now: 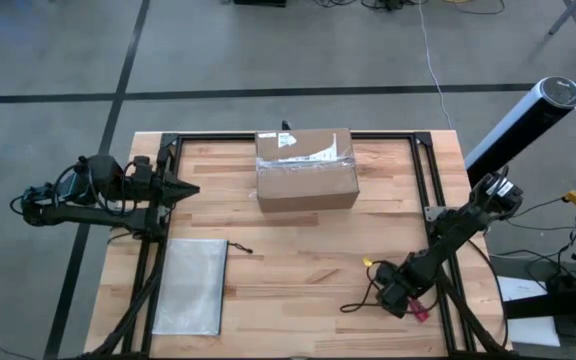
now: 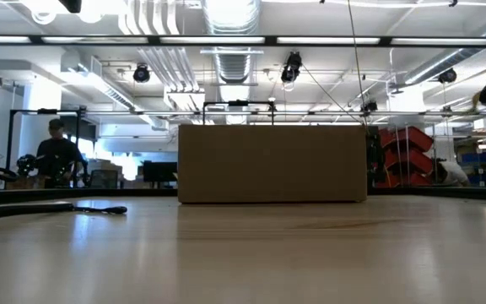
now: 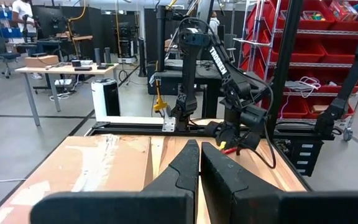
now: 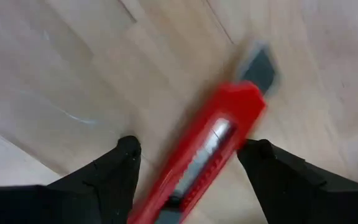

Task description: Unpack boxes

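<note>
My right gripper [image 4: 191,162] hangs low near the table's [image 1: 298,260] right front corner, fingers spread astride the small red utility knife [image 4: 207,149] (not clamping it), left gripper [image 1: 183,189] clenched empty at the left edge, the brown corrugated cardboard box [image 1: 306,170] against the far edge.

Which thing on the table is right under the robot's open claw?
The red utility knife, lying between the right claw's spread fingers. The cardboard box and grey pouch lie farther away.

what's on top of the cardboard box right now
The cardboard box carries clear packing tape and a white label on its closed top; nothing else rests on it. Its contents are hidden. Neither gripper touches it.
</note>
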